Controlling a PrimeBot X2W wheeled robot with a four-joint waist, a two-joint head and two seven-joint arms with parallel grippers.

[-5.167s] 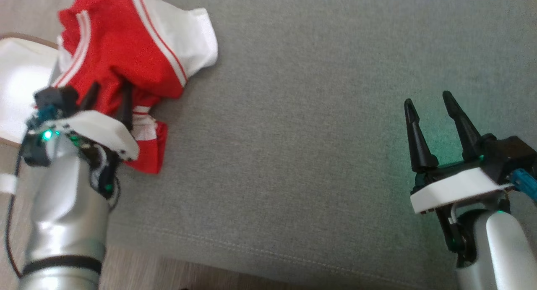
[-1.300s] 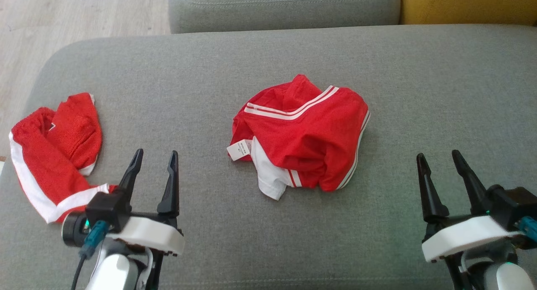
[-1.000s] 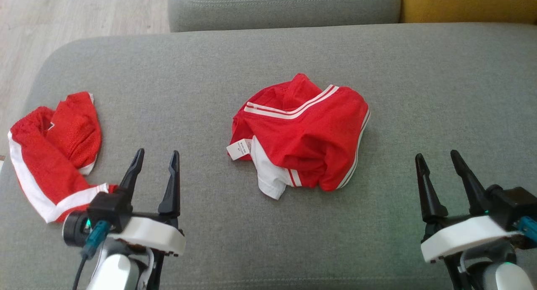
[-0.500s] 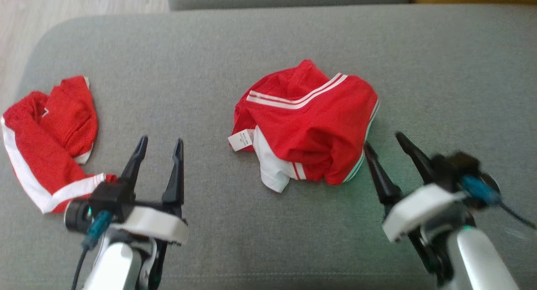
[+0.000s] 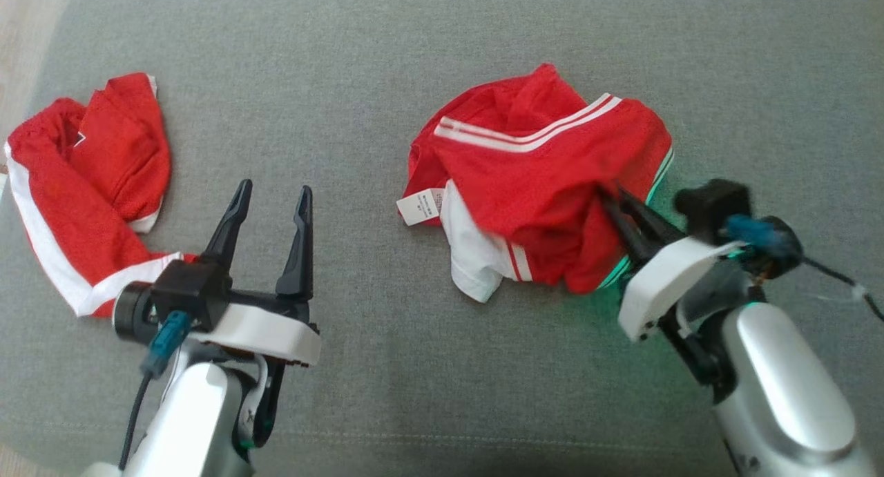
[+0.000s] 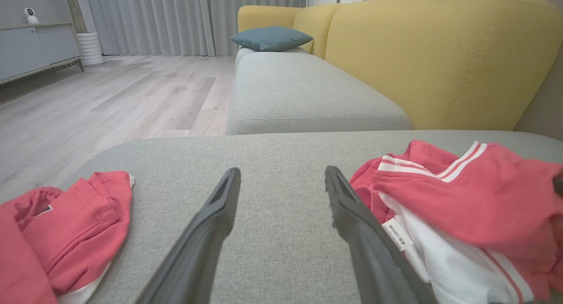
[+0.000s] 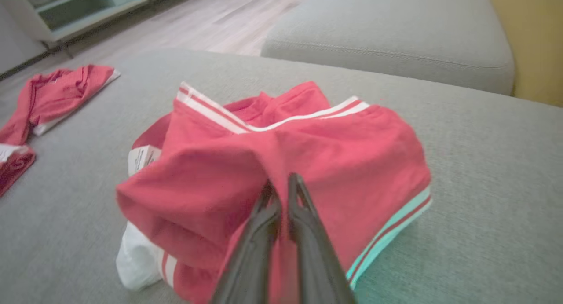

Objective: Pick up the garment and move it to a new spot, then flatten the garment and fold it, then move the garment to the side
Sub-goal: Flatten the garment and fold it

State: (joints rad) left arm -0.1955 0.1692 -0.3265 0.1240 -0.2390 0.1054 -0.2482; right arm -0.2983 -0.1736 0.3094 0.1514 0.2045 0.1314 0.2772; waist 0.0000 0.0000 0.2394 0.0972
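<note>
The garment (image 5: 539, 180) is a crumpled red piece with white stripes, a white panel and a small tag, lying in the middle of the grey cushion (image 5: 387, 63). My right gripper (image 5: 611, 194) reaches in from the garment's right side and is shut on a fold of its red fabric; in the right wrist view the garment (image 7: 286, 137) rises to a peak at my right gripper (image 7: 280, 181). My left gripper (image 5: 273, 190) stands open over bare cushion, left of the garment and apart from it. The left wrist view shows my left gripper (image 6: 281, 176) with the garment (image 6: 462, 207) to its right.
A second red and white piece of clothing (image 5: 83, 180) lies at the cushion's left edge, close to my left gripper. Beyond the cushion are a grey sofa seat (image 6: 303, 88), a yellow backrest (image 6: 440, 53), a blue pillow (image 6: 270, 38) and wood floor (image 6: 110, 101).
My right gripper has swung left to the garment's right edge and closed on a fold of it. The head camera has tilted down. My left gripper has stayed open in place.
</note>
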